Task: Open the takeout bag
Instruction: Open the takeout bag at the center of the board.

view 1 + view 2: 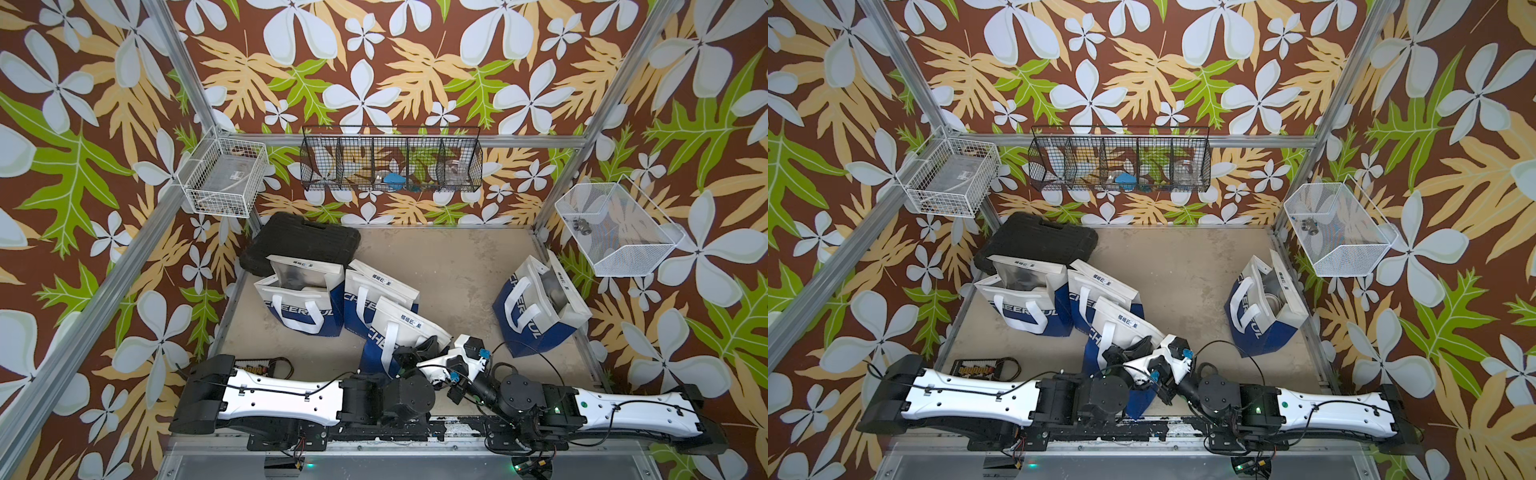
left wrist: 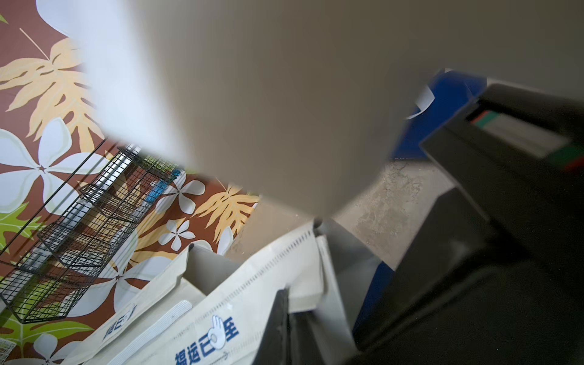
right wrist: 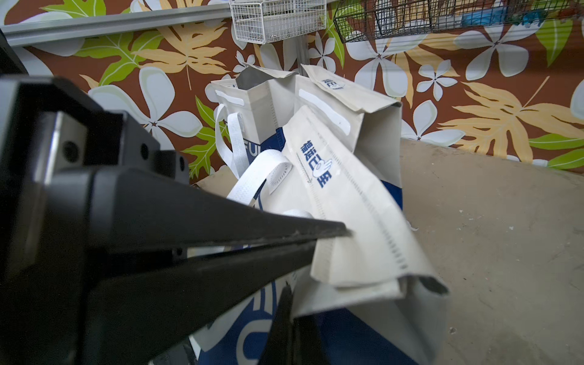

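- A robot lab test cell, not a lived-in room: aluminium frame bars (image 1: 519,141) box in one small tabletop (image 1: 457,270).
- Floral printed panels (image 1: 374,62) cover every wall.
- Two robot arms (image 1: 274,395) sit mounted on a front rail (image 1: 415,430).
- Wire baskets (image 1: 222,178) hang from the frame.
- The same blue-and-white takeout bag (image 1: 399,322) appears four times.

Every wall (image 1: 374,62) carries brown wallpaper of pale-blue flowers with tan and green leaves; a long black wire basket (image 1: 390,164) hangs on the back wall (it is split into compartments); aluminium frame posts (image 1: 194,83) rise at the corners on either side of it; in both top views a white wire basket (image 1: 224,178) hangs left of it and a white mesh bin (image 1: 615,232) right of it; below it lies a mottled beige floor (image 1: 449,266); the light is soft and even.
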You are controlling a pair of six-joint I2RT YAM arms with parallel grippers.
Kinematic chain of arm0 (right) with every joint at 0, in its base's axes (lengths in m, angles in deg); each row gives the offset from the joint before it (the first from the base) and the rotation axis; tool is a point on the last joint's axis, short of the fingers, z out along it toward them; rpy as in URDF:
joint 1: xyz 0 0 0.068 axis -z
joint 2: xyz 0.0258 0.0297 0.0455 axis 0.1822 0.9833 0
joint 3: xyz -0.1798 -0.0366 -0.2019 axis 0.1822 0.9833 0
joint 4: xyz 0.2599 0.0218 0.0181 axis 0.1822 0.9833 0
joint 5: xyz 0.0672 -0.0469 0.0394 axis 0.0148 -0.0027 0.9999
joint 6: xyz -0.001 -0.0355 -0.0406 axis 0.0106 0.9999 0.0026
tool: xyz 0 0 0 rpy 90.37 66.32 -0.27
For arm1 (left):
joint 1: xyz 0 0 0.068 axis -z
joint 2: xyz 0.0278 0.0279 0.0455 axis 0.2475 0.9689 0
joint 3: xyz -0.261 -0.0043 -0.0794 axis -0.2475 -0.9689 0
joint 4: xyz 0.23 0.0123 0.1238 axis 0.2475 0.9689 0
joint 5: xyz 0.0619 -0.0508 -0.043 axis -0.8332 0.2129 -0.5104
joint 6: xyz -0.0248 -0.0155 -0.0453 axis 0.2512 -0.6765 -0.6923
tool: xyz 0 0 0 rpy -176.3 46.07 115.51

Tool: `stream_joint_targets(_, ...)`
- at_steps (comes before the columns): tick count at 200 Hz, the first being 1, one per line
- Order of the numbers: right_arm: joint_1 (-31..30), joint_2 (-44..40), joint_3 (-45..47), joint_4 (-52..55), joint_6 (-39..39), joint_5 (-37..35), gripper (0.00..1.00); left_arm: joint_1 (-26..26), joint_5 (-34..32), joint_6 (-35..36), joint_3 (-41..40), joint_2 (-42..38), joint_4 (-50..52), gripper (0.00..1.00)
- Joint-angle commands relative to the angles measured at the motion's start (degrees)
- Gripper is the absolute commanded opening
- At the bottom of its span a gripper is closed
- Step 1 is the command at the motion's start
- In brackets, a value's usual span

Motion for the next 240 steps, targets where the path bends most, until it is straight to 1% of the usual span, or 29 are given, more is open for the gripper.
stream_joint_targets(1, -0.83, -0.52, -0.14, -5.04, 2.32, 5.83, 0.00, -0.76, -0.24, 2.84, -0.50, -0.75, -1.49, 0.00)
stream_joint_targets(13, -0.83, 0.19, -0.13, -2.37, 0.05, -1.08, 0.00, -1.45, -1.86, 2.34, -0.07, -2.55, -1.22, 0.00)
stream_joint_targets(20, -0.77, 1.29, -0.29, 0.48, -2.47, -8.58, 0.00, -2.38, -1.91, 0.16, 1.69, -3.50, 2.70, 0.00)
stream_joint_targets(32, 0.34, 3.95, -3.09, 12.87, -12.37, -20.59, 0.00, -3.52, -1.52, -4.41, 5.39, -5.09, 10.43, 0.00)
stream_joint_targets(38, 2.32, 4.98, -5.33, 22.03, -20.98, -22.98, 0.00, -3.53, -1.48, -5.19, 6.29, -6.19, 12.43, 0.00)
stream_joint_targets(42, 4.15, 5.14, -6.48, 25.01, -24.09, -22.76, 0.00, -3.54, -1.42, -5.58, 6.71, -6.85, 13.58, 0.00)
stream_joint_targets(54, 7.87, 3.31, -6.94, 26.23, -25.73, -20.40, 0.00, -3.56, 0.65, -10.98, 9.78, -7.87, 21.49, 0.00)
stream_joint_targets(66, 8.88, 0.92, -6.34, 23.60, -23.45, -20.22, 0.00, -3.58, 3.92, -16.03, 12.85, -7.51, 29.19, 0.00)
stream_joint_targets(82, 10.60, 1.31, -8.01, 24.73, -22.71, -20.63, 0.00, -3.52, 10.19, -21.23, 15.15, -7.07, 36.74, 0.00)
stream_joint_targets(97, 11.91, 2.76, -9.43, 25.36, -21.49, -19.10, 0.00, -4.01, 17.99, -25.69, 16.63, -7.11, 41.12, 0.00)
stream_joint_targets(108, 12.19, 3.21, -9.20, 24.34, -20.27, -18.62, 0.00, -4.43, 25.97, -28.88, 17.82, -6.75, 43.42, 0.00)
stream_joint_targets(112, 12.57, 3.45, -9.21, 24.40, -20.16, -18.21, 0.00, -4.95, 29.15, -30.10, 18.53, -6.42, 44.45, 0.00)
stream_joint_targets(119, 13.89, 4.15, -9.49, 24.76, -20.03, -16.92, 0.00, -6.48, 38.36, -32.35, 20.18, -5.86, 45.63, 0.00)
stream_joint_targets(124, 14.80, 4.71, -9.93, 25.48, -20.33, -15.79, 0.00, -7.26, 43.10, -34.14, 21.21, -5.71, 45.68, 0.00)
stream_joint_targets(133, 15.45, 5.19, -10.89, 25.85, -20.14, -13.61, 0.00, -7.54, 46.96, -36.23, 22.15, -5.64, 44.97, 0.00)
stream_joint_targets(138, 15.46, 5.00, -11.64, 25.81, -19.28, -12.14, 0.00, -7.58, 46.61, -37.71, 22.88, -5.27, 45.21, 0.00)
stream_joint_targets(145, 15.19, 4.12, -13.00, 26.92, -19.49, -9.55, 0.14, -7.98, 44.89, -39.83, 23.89, -4.71, 45.62, 0.00)
stream_joint_targets(153, 13.66, 1.97, -13.55, 26.68, -19.29, -7.71, 0.35, -9.74, 45.98, -42.30, 24.33, -4.29, 45.26, 0.00)
stream_joint_targets(159, 10.99, -0.48, -13.36, 26.06, -19.41, -8.04, 0.45, -11.03, 46.45, -44.64, 24.37, -3.99, 44.80, 0.00)
stream_joint_targets(165, 6.84, -2.96, -12.44, 24.41, -19.30, -9.60, 0.51, -12.24, 46.93, -46.66, 24.07, -3.95, 43.91, 0.00)
stream_joint_targets(182, -6.80, -6.99, -9.18, 18.94, -18.72, -17.69, 0.75, -15.15, 48.55, -52.22, 21.80, -5.22, 39.75, 0.00)
stream_joint_targets(192, -14.44, -5.33, -8.60, 15.85, -17.09, -22.67, 0.84, -17.16, 50.19, -54.36, 19.56, -6.38, 36.86, 0.00)
stream_joint_targets(200, -19.40, -2.99, -9.48, 14.43, -16.22, -27.70, 0.89, -18.79, 50.97, -55.63, 18.13, -7.24, 35.29, 0.00)
stream_joint_targets(214, -23.40, 2.37, -12.83, 14.19, -17.84, -35.45, 0.91, -20.73, 52.69, -57.23, 16.64, -8.31, 33.79, 0.00)
stream_joint_targets(218, -23.39, 4.05, -14.41, 16.47, -20.64, -38.00, 0.89, -20.87, 52.92, -57.56, 16.50, -8.54, 33.46, 0.00)
stream_joint_targets(221, -23.42, 5.38, -16.22, 21.12, -24.96, -39.91, 0.88, -20.88, 53.01, -57.63, 16.48, -8.72, 33.28, 0.00)
stream_joint_targets(228, -23.36, 7.82, -20.76, 36.26, -41.91, -42.90, 0.86, -20.90, 53.02, -58.06, 16.56, -8.95, 33.31, 0.00)
stream_joint_targets(236, -23.36, 9.59, -23.95, 51.65, -61.51, -45.04, 0.80, -21.11, 53.42, -58.52, 16.80, -9.44, 33.16, 0.00)
stream_joint_targets(240, -23.22, 10.03, -24.71, 55.93, -67.69, -45.26, 0.78, -21.36, 54.14, -58.79, 16.79, -9.70, 32.76, 0.00)
